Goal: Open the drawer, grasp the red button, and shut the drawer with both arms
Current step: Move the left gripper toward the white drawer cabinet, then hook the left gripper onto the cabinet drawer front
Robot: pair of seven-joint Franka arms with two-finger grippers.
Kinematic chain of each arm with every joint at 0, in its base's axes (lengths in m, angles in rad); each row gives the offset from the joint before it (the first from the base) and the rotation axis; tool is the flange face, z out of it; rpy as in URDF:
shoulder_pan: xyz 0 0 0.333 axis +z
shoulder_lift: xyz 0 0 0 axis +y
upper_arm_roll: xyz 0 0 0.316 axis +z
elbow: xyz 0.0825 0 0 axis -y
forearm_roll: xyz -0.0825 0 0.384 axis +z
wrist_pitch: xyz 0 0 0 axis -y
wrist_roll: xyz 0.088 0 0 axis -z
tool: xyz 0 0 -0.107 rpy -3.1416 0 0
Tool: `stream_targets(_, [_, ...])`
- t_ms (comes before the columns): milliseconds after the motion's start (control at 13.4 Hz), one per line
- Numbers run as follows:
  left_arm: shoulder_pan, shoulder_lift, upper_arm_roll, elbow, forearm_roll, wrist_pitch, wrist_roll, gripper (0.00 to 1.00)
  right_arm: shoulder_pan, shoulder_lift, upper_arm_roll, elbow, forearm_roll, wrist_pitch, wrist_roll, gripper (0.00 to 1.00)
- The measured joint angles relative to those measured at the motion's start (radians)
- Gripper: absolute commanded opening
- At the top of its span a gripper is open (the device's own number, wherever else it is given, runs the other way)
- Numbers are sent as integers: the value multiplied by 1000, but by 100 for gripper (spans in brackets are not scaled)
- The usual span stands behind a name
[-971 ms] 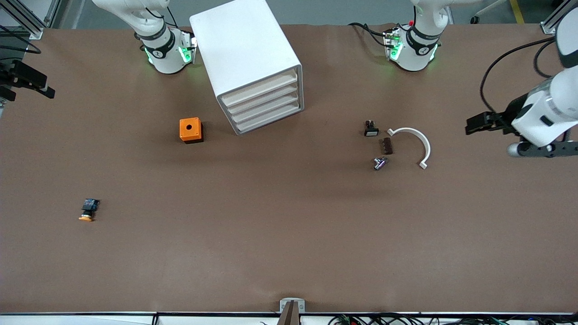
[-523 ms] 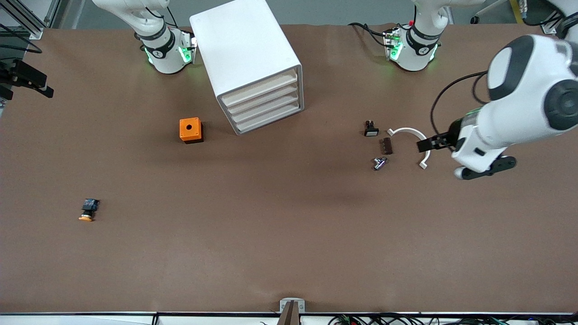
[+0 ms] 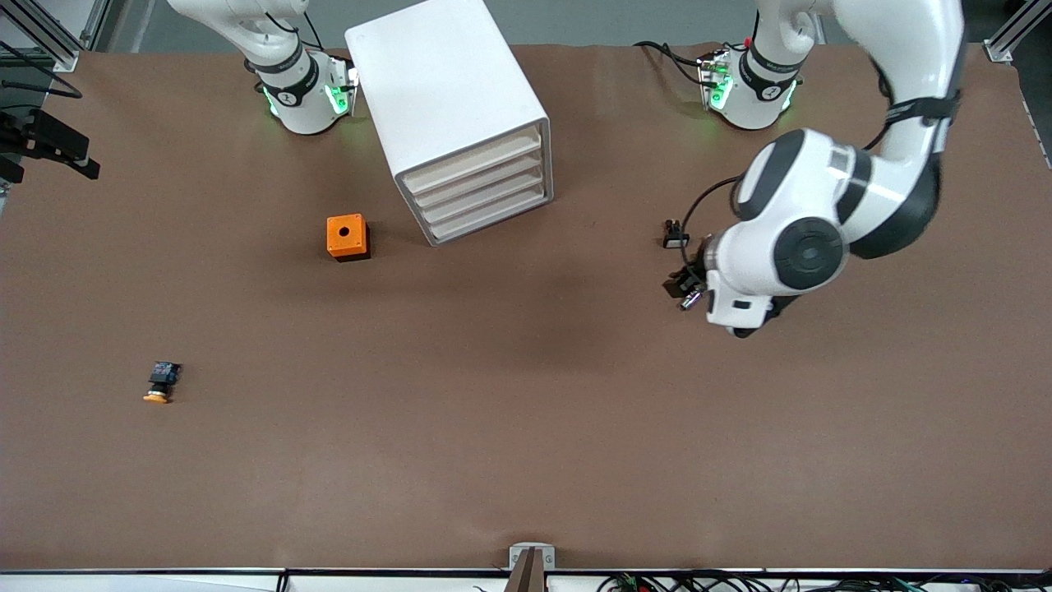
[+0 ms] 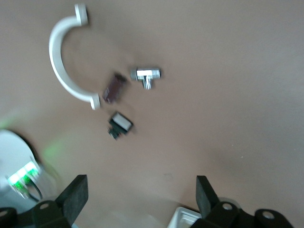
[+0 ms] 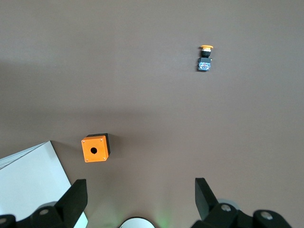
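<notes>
The white cabinet (image 3: 448,99) stands near the right arm's base, its four alike drawers (image 3: 481,191) all shut. A corner of it shows in the right wrist view (image 5: 33,183) and the left wrist view (image 4: 186,219). No red-capped button is in view. My left arm's wrist (image 3: 789,255) hangs over the small parts toward the left arm's end of the table. My left gripper (image 4: 141,185) is open and empty, high above the small parts. My right gripper (image 5: 140,190) is open and empty, high up near its own base and at the left edge of the front view.
An orange cube with a hole (image 3: 348,237) (image 5: 95,148) sits beside the cabinet. An orange-yellow capped button (image 3: 160,383) (image 5: 205,58) lies nearer the front camera. Under the left arm lie a white curved piece (image 4: 59,61), a brown part (image 4: 114,88), a metal fitting (image 4: 147,76) and a small black part (image 4: 120,124).
My left arm has swung in from the table's edge to over the small parts and now covers the curved piece and the brown part. The right arm has not visibly moved.
</notes>
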Motion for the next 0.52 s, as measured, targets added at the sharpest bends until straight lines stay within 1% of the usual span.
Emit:
stream_targets(373, [-120,105,-1,2,-21,-16,-524,100,0,-1,0,-10,18,2,0,100])
stream_targets(523, [-135,153,-4,2,-86,-30,-666,100,0,-2,0,-17,20,5,0,100])
